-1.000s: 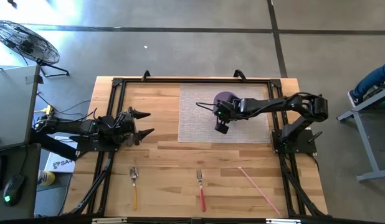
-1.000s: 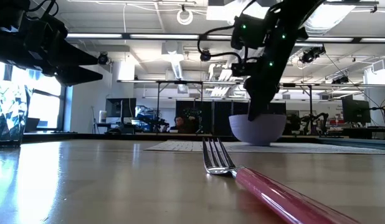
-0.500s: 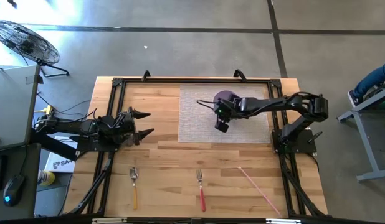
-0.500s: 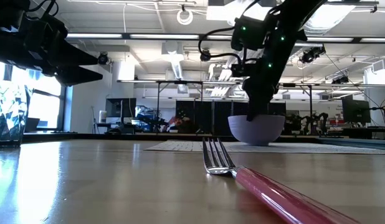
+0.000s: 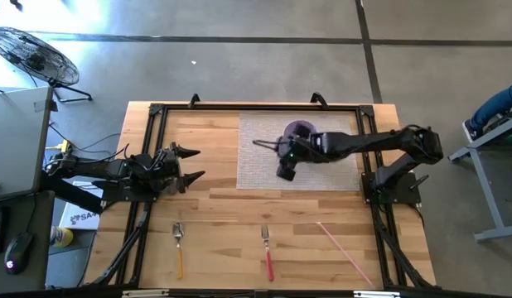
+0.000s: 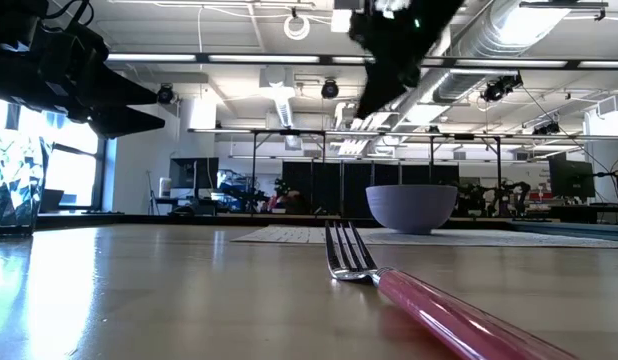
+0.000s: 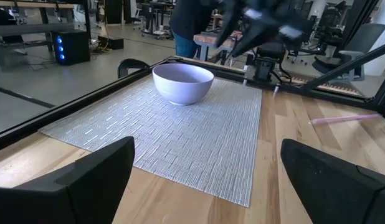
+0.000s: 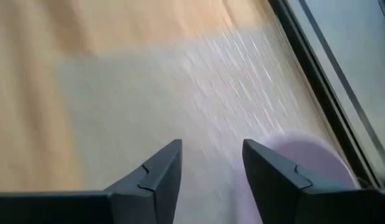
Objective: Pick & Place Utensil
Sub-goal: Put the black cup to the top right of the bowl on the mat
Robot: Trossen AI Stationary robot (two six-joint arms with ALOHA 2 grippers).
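Lavender bowl [image 7: 183, 83] on woven mat [image 7: 180, 140]

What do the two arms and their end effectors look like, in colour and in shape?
Both arms are dark, nearly black, built of jointed segments. The left end effector has two pointed, wedge-shaped fingers. The right end effector has similar dark angular fingers, and small green lights glow near its wrist. Black cables trail beside the left arm.

Workshop floor around your bench, lights on overhead.
You've got grey concrete floor [image 5: 239, 66], a standing fan [image 5: 28, 54] off the corner, strip ceiling lights [image 6: 239, 58], dark workbenches [image 6: 289, 190] beyond.
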